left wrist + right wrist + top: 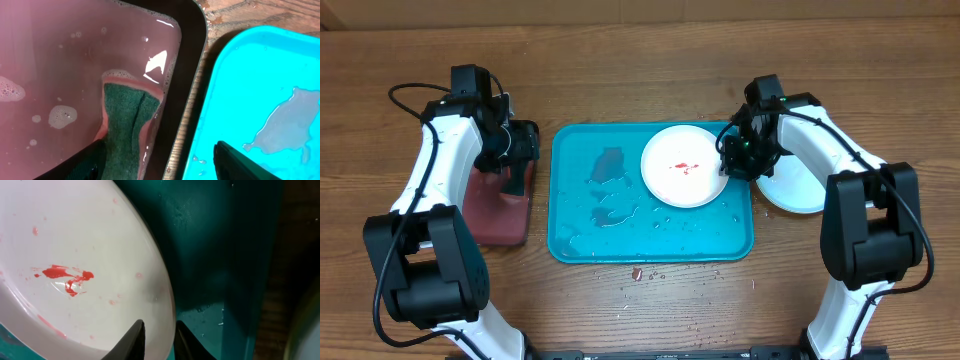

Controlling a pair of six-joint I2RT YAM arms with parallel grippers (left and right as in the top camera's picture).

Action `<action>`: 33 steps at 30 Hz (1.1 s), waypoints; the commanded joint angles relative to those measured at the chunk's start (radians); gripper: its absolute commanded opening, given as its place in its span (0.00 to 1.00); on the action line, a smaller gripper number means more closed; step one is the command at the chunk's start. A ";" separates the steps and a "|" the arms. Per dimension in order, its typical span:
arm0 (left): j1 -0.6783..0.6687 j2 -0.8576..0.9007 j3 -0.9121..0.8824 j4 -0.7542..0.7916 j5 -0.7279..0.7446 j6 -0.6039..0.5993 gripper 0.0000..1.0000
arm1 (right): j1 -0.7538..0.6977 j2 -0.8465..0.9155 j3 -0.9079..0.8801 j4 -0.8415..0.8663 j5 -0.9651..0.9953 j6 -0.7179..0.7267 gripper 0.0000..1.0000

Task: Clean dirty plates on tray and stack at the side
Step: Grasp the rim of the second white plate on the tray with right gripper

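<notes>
A white plate [685, 167] with a red sauce smear [65, 275] lies in the right part of the turquoise tray [570, 240]. My right gripper [732, 158] is at the plate's right rim. In the right wrist view its jaws [162, 342] stand narrowly open, one finger over the plate's inside and one outside the rim. A second pale plate [800, 190] rests on the table right of the tray, partly under the right arm. My left gripper [518, 150] hangs open over the dark tray's edge, with a green-and-pink sponge [127, 120] beside its left finger [85, 162].
The black-rimmed tray [505, 215] of pinkish, foamy liquid sits left of the turquoise tray, almost touching it. Puddles of water [610, 165] lie on the turquoise tray's left half. A red spot [636, 272] marks the wooden table in front of the tray.
</notes>
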 commanded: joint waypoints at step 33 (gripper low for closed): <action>-0.001 0.004 0.001 -0.051 -0.138 0.020 0.70 | 0.281 0.010 -0.011 0.279 0.037 0.138 0.04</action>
